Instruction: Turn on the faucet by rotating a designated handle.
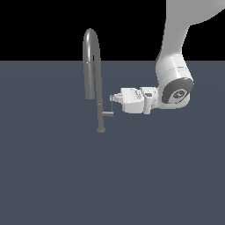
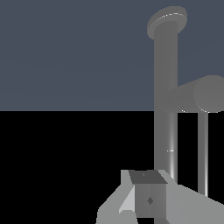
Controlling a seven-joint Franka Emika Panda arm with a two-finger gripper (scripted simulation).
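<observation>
The faucet [image 1: 97, 88] is being shown standing upright on the flat dark blue-grey bench [image 1: 52, 176], left of centre in the exterior view. Its small round base is resting on the bench surface, a thin straight stem is rising from it, and the high arched spout is curving over at the top and coming down on the exterior view's left side of the stem, its open end hanging well above the bench.

The handle [image 1: 108, 114] is being seen as a short grey stub sticking out horizontally from the lower stem towards the exterior view's right. A very thin rod is rising from the stub's outer end.

The white arm [image 1: 176, 83] is being held in from the exterior view's upper right, with its wrist turned so that the end effector [image 1: 112, 97] is pointing sideways at the faucet. The fingertips are being shown level with the top of the thin rod, right at it; whether they are touching it cannot be told at this size.

In the wrist view the faucet stem [image 2: 165, 109] and the handle stub [image 2: 199, 94] are being seen close ahead, with part of the end effector's fingers [image 2: 148, 194] at the frame edge. How far the fingers are spread, and whether anything is being gripped, cannot be told.
</observation>
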